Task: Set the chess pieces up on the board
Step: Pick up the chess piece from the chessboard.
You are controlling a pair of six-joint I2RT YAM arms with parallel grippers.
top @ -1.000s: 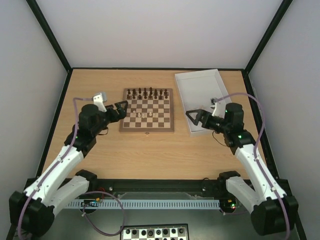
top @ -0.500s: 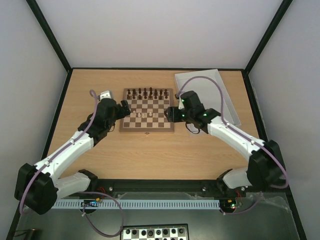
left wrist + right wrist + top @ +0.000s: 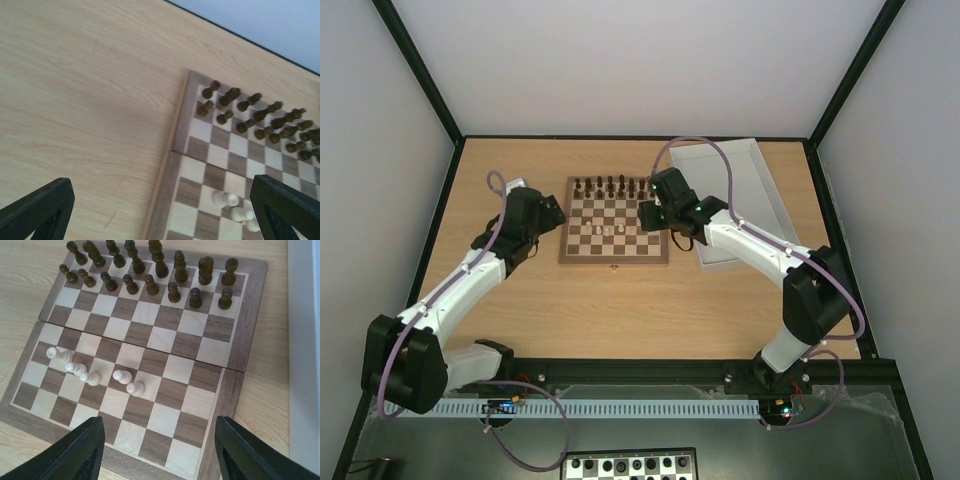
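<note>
Lying on board (image 3: 231, 390): many chess pieces (image 3: 122, 375)

— What do we see on the board (image 3: 254, 320)?
— Dark pieces (image 3: 150, 270) in two far rows; the chess pieces (image 3: 90, 377), pale, cluster left on the near half. Our right gripper (image 3: 159, 424) hangs spread above.

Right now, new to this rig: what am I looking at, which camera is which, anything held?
A left arm and a right arm, both robots, bolted to a wooden table. The wide picture looks down from above and behind; the other two come from a camera on each wrist. On the table: a chessboard with dark pieces lined up at the far side, a few pale pieces clustered on the near half, and a white tray. Both jaws stand open, holding nothing.
</note>
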